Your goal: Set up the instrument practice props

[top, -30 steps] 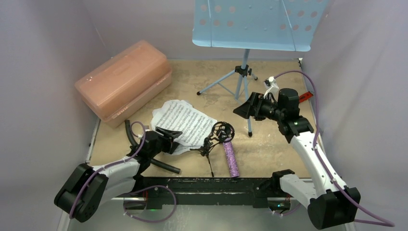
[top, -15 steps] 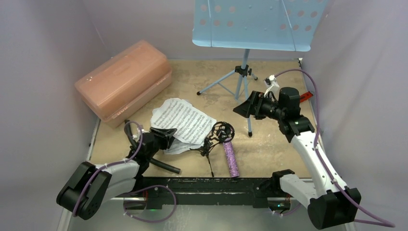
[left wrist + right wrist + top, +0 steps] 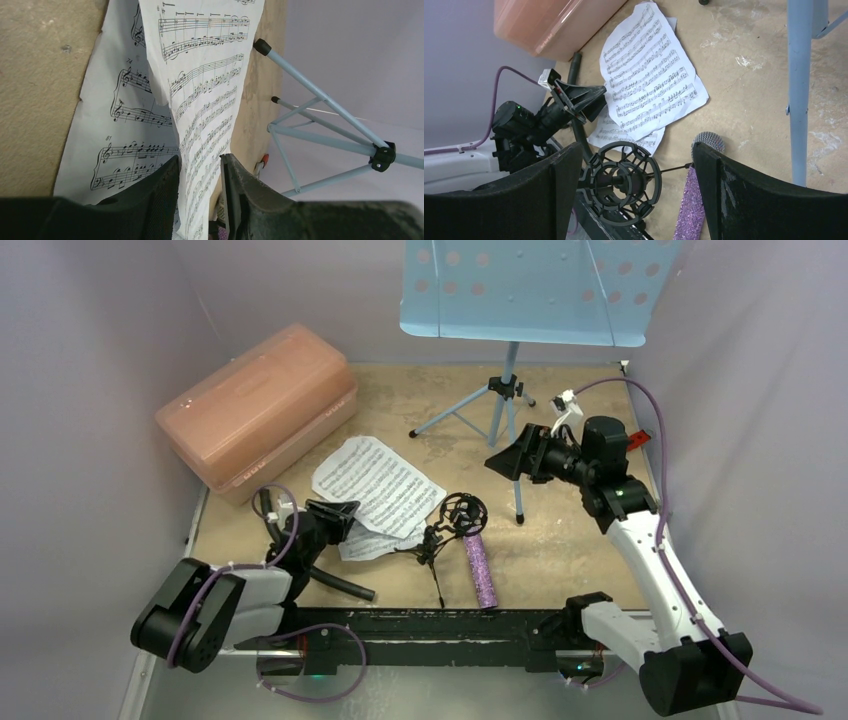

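The light blue music stand [image 3: 530, 290] stands on its tripod [image 3: 505, 390] at the back. White sheet-music pages [image 3: 380, 485] lie mid-table. My left gripper [image 3: 335, 515] is low at their near-left edge. In the left wrist view the top page [image 3: 200, 100] runs up between its parted fingers, gripper [image 3: 200, 165]. The purple microphone [image 3: 480, 570] lies beside the black mic stand [image 3: 462, 512], which is tipped over. My right gripper [image 3: 505, 462] is wide open and raised by the stand's pole; its view shows the ring mount [image 3: 624, 182] and microphone [image 3: 691, 210] below.
A pink translucent box [image 3: 255, 410] sits at the back left. A black curved hose [image 3: 335, 583] lies by the left arm near the front rail. The tripod legs [image 3: 325, 135] spread behind the pages. Grey walls close in on three sides.
My left arm has drawn back to the left. The pages, bunched up before, now lie flatter and a little further back. The right gripper has risen slightly.
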`<act>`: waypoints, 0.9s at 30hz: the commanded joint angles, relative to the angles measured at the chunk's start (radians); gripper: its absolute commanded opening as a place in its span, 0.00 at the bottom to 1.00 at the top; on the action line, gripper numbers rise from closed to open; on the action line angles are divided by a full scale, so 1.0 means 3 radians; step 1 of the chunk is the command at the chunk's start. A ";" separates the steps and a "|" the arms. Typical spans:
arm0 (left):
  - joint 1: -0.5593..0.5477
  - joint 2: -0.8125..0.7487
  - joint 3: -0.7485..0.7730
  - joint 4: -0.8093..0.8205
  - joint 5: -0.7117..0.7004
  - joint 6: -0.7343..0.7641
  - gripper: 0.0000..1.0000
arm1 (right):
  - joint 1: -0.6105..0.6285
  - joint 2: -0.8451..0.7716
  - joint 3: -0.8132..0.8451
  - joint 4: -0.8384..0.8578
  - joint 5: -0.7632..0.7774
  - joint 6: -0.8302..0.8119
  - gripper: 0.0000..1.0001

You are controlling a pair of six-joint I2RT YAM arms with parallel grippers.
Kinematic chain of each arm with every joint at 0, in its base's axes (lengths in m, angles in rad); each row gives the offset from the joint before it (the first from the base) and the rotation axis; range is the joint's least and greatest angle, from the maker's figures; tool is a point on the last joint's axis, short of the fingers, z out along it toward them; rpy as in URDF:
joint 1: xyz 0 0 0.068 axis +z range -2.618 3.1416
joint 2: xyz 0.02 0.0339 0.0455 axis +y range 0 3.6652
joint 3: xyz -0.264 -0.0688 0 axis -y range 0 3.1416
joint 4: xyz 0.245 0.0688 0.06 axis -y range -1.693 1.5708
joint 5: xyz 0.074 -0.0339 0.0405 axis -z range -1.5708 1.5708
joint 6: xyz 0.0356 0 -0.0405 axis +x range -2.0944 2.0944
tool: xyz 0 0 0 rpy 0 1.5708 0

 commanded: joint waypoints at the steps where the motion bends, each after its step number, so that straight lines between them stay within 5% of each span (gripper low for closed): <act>1: 0.0028 0.0260 0.0153 0.0597 0.0065 0.0476 0.35 | 0.0008 0.0010 0.0200 0.0029 -0.0098 -0.0040 0.84; 9: 0.0090 0.1025 0.0281 0.1490 0.0276 0.0520 0.27 | 0.0008 -0.0030 0.0231 0.0015 -0.0103 -0.0044 0.84; 17: 0.0188 0.2225 0.0521 0.3333 0.0881 0.0162 0.01 | 0.0008 -0.0069 0.0300 -0.0014 -0.0063 -0.0053 0.86; 21: 0.0245 0.2485 0.0931 0.3372 0.1445 -0.0158 0.00 | 0.0008 -0.0064 0.0337 -0.0006 -0.0058 -0.0073 0.86; 27: 0.0261 0.1922 0.1045 0.3219 0.1469 -0.0059 0.00 | 0.0008 -0.0049 0.0371 0.0006 -0.0050 -0.0102 0.87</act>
